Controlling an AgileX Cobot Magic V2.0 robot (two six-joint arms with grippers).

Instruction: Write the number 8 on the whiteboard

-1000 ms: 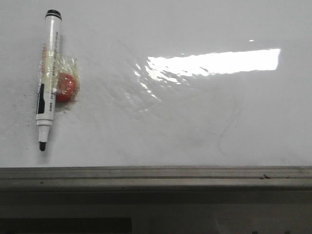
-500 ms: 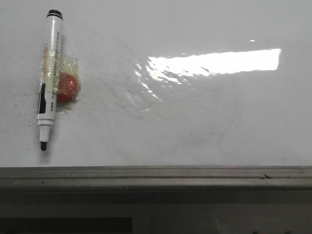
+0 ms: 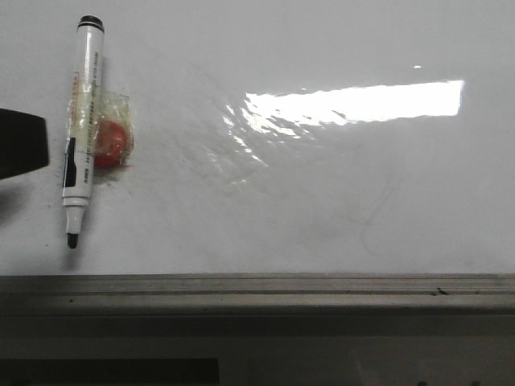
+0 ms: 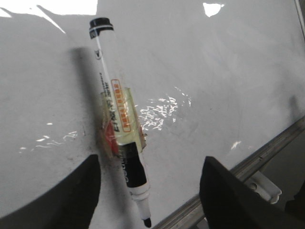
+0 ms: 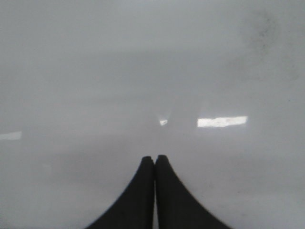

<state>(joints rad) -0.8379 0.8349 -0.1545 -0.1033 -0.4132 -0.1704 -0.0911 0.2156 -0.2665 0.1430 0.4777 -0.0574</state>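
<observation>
The whiteboard (image 3: 322, 193) fills the front view, glossy white with faint grey smudges and glare; no black number 8 shows on it. A white marker (image 3: 80, 129) with a black uncapped tip lies on it at the left, taped to a red round thing (image 3: 109, 143). A black part of my left gripper (image 3: 20, 143) shows at the left edge, just left of the marker. In the left wrist view the gripper (image 4: 150, 162) is open, its fingers either side of the marker's (image 4: 116, 119) lower end, apart from it. My right gripper (image 5: 155, 160) is shut and empty over bare board (image 5: 143, 71).
A grey metal rail (image 3: 257, 293) edges the board along the near side; it also shows in the left wrist view (image 4: 267, 152). A bright glare strip (image 3: 354, 103) lies on the board's right half. A white fitting (image 4: 264, 186) sits below the rail.
My left gripper has come into the front view at the left edge, beside the marker. The marker and board have not moved.
</observation>
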